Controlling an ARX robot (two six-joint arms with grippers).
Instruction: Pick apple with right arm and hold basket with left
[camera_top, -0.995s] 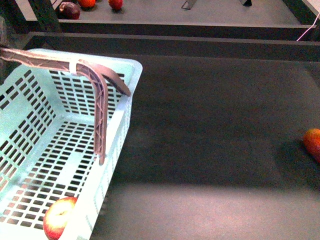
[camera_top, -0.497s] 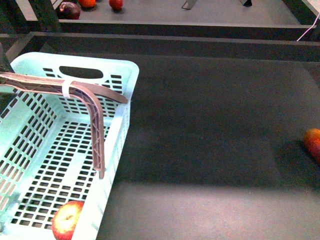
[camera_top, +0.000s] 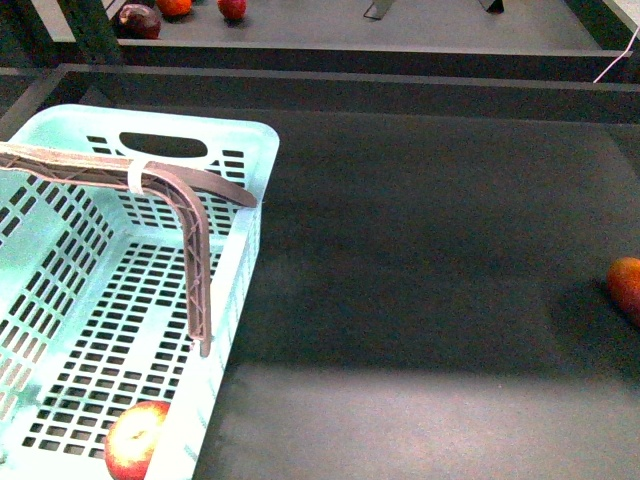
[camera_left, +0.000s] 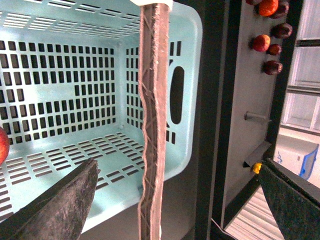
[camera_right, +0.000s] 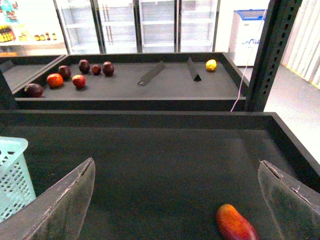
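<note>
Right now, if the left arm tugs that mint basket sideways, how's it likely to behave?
The basket is thin slotted plastic, so it probably slides easily on the smooth dark shelf and its walls may flex. The round apple sits loose on its floor and will likely roll. With little inside, it looks light enough to tilt if pulled from the rim.

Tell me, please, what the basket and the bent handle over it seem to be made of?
The basket looks like moulded plastic, pale mint with a slight sheen: thin slotted walls and rounded rim suggest it. The basket's handle appears to be flexible brown plastic or rubber, matte; which one is unclear.
</note>
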